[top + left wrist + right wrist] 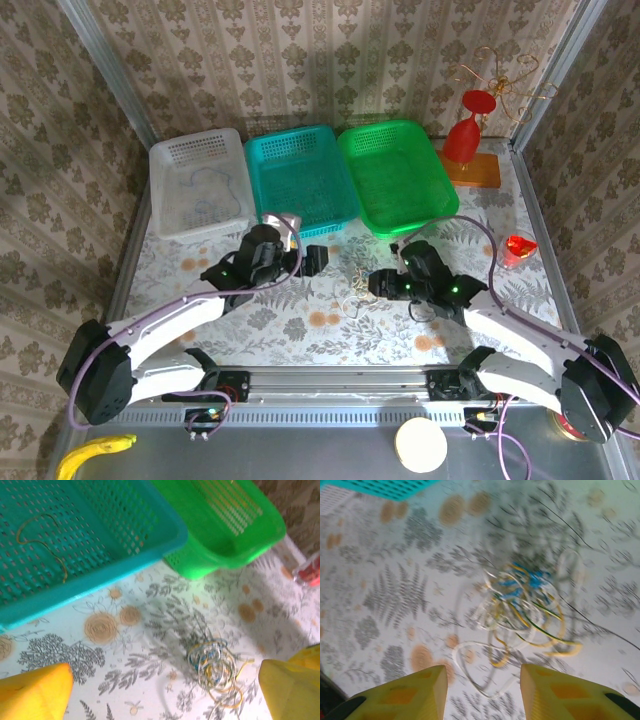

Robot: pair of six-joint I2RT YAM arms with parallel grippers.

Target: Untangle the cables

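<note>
One table under a pale cloth printed with ferns and flowers (300, 325) carries the baskets and the cables. Three perforated plastic baskets stand in a row beyond both tools: a white rectangular basket (200, 185) ahead and left of the left gripper (312, 258), a teal rectangular basket (300, 178) straight ahead of it, and a green rectangular basket (395, 175) ahead of the right gripper (380, 283). We see a thin bluish wire (205, 185) curled on the white basket's floor. In the left wrist view a brown-yellow wire (42, 540) snakes across the teal basket's floor. We cannot tell what the green one holds.

The left gripper (165, 690) hangs with its yellow fingers (35, 692) spread wide and nothing between them. The right gripper (485, 690) has its fingers (405, 695) partly apart, and we see nothing pinched.

The tangle of thread-thin cables (358, 285) lies on the cloth between the two grippers, just ahead of the right one's fingertips. It is a roundish clump (530, 610) of blue, yellow and cream loops with no clear long axis. One cream loop (475, 672) reaches back toward the right fingertips, and a yellow strand trails off to their right.
</note>
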